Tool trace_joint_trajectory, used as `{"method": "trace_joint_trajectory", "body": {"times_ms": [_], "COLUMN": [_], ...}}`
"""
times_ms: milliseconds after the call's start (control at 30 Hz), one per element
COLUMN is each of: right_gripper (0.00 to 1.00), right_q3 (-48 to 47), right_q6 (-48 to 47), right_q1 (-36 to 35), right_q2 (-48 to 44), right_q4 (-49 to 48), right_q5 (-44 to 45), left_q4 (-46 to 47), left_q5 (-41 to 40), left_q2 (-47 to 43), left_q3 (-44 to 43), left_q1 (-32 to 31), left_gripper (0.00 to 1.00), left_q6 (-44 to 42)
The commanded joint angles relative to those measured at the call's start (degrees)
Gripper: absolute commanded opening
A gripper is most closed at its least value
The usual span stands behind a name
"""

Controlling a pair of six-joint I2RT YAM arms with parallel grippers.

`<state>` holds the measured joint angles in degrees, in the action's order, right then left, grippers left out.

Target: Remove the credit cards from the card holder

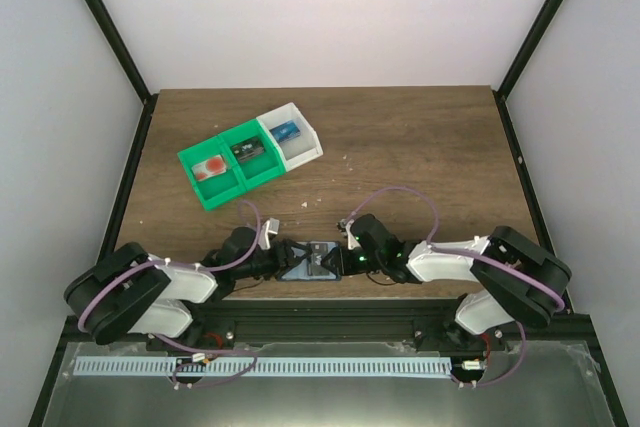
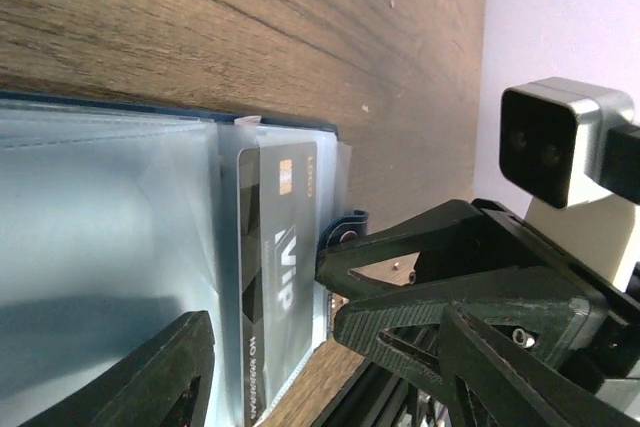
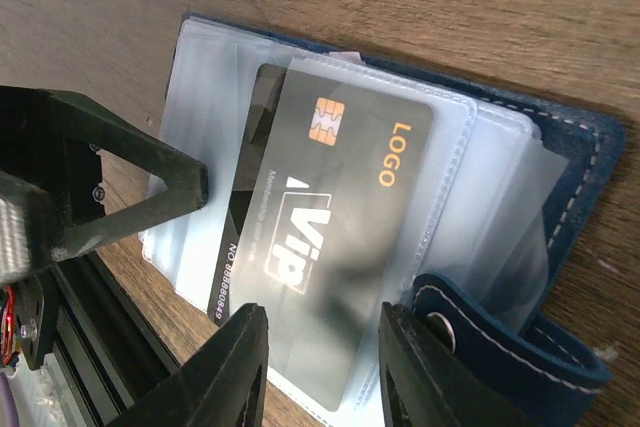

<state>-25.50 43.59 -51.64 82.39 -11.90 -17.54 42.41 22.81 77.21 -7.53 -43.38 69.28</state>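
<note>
The card holder (image 1: 317, 253) lies open at the table's near edge, between my two grippers. Its navy cover (image 3: 585, 157) holds clear sleeves (image 3: 500, 177), and its snap tab (image 3: 470, 332) sticks out. A black VIP card (image 3: 330, 217) sits partly out of a sleeve; it also shows in the left wrist view (image 2: 275, 277). My right gripper (image 3: 322, 367) is open, with its jaws astride the card's near edge. My left gripper (image 2: 320, 377) is open over the sleeves (image 2: 100, 207), and one of its fingers (image 3: 150, 197) is at the holder's far side.
A green tray (image 1: 228, 187) and an attached white tray (image 1: 305, 150) stand at the back left, with a red card (image 1: 211, 169), a dark card (image 1: 250, 152) and a blue card (image 1: 287, 131) in them. The table's front rail runs just in front of the holder.
</note>
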Motion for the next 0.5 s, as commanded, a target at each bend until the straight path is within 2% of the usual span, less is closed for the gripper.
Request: {"method": "trace_joint_trajectory", "body": {"times_ms": [0, 200, 467], "right_gripper": [0.32, 0.28, 0.27], "right_q3": [-0.7, -0.5, -0.3], "right_q6": [0.0, 0.1, 0.2], "right_q1": [-0.3, -0.2, -0.2], "right_q2": [2.3, 2.0, 1.8], "right_q4": [0.9, 1.6, 1.7], "right_q5": [2.0, 2.7, 2.8], "left_q4": [3.3, 3.4, 4.6], "left_q5": [1.1, 1.3, 1.2], "left_q2": [2.0, 3.7, 6.6], "left_q3": [-0.6, -1.3, -2.7], "left_q1": [0.3, 0.2, 0.2], "left_gripper": [0.61, 0.51, 0.32], "left_q6": [-1.6, -2.6, -3.3]}}
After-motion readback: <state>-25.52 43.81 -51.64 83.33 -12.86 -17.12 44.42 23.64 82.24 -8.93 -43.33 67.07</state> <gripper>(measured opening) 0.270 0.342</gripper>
